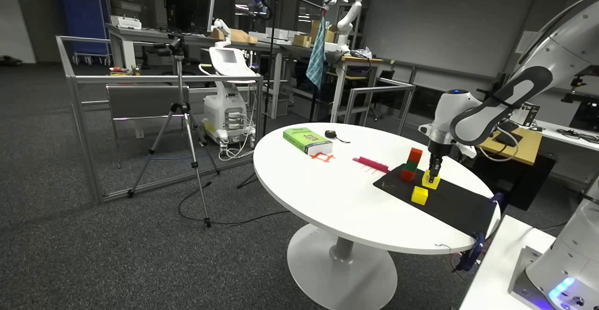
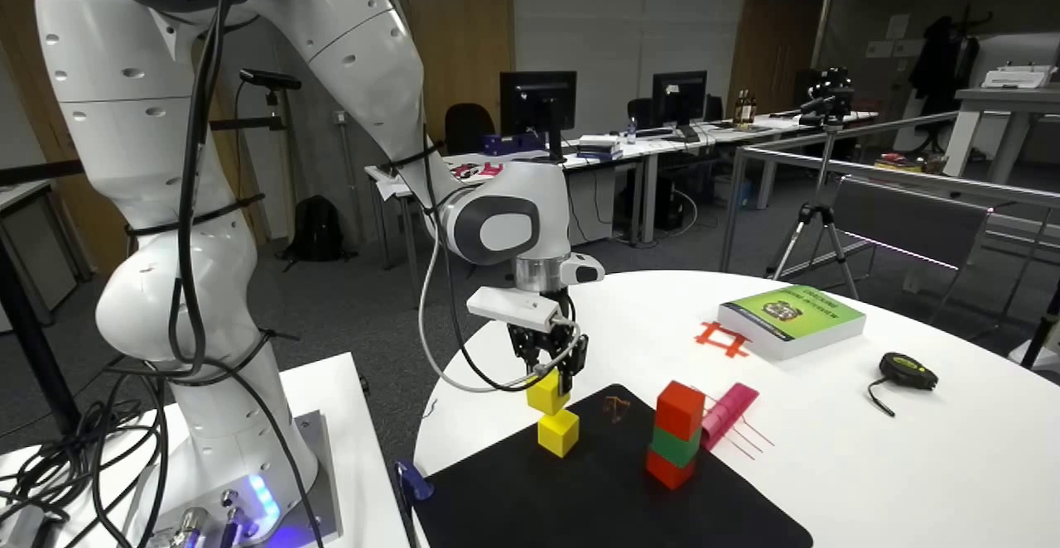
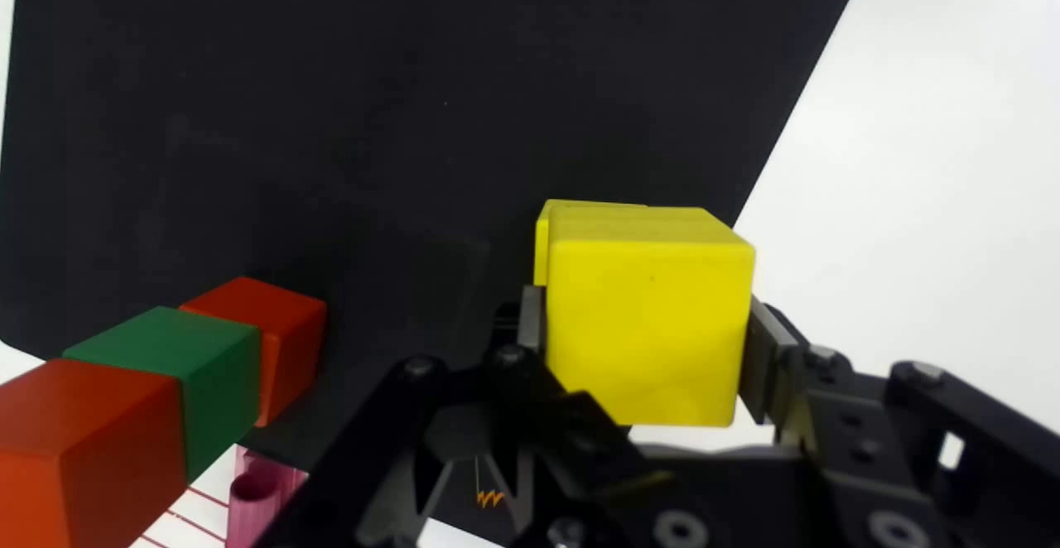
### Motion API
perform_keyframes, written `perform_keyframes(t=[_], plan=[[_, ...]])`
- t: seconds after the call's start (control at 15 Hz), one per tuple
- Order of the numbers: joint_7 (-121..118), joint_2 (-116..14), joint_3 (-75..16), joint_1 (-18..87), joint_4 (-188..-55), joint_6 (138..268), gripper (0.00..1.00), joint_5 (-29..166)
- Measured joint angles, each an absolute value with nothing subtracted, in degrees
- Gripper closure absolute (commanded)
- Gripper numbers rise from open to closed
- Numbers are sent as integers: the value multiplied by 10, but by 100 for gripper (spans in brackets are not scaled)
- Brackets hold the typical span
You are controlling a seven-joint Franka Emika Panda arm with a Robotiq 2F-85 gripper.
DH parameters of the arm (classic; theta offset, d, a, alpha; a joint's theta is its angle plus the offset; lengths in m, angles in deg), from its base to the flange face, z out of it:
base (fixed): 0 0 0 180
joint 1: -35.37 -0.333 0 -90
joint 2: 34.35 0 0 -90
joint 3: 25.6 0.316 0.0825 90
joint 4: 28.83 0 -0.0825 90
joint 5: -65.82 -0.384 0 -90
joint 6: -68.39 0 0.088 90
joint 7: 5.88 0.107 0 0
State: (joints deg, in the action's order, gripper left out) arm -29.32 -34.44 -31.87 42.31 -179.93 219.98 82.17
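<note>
My gripper [image 1: 434, 177] is shut on a yellow cube [image 3: 650, 324], with a finger on either side of it in the wrist view. The held cube also shows in both exterior views [image 1: 430, 180] [image 2: 546, 393]. A second yellow cube [image 2: 558, 434] sits on the black mat [image 2: 580, 490]; in the wrist view the held cube hides most of it. I cannot tell whether the two cubes touch. Beside them stands an upright stack on the mat: a red cube [image 2: 680, 410] on top, a green cube [image 2: 674, 447] in the middle, a red cube [image 2: 669, 471] below.
On the white round table [image 1: 318, 193] lie a pink tube [image 2: 730, 412] close to the stack, a green book [image 2: 791, 316], an orange-red lattice shape [image 2: 722, 338] and a tape measure [image 2: 908, 371]. Blue clamps [image 1: 475, 251] sit at the mat's table-edge side.
</note>
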Motion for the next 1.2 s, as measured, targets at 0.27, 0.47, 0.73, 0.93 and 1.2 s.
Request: perform_keyframes(t=[0.27,0.47,0.73,0.93,1.2], plan=[[-321,-349,-319,421,-1798,2199,69,800],[-344,-351,-319,422,-1795,2197,69,800],[-384,-352,-321,423,-1789,2193,69,785],[-418,-352,-321,423,-1788,2192,69,758],[-444,-354,-322,423,-1788,2192,69,738]])
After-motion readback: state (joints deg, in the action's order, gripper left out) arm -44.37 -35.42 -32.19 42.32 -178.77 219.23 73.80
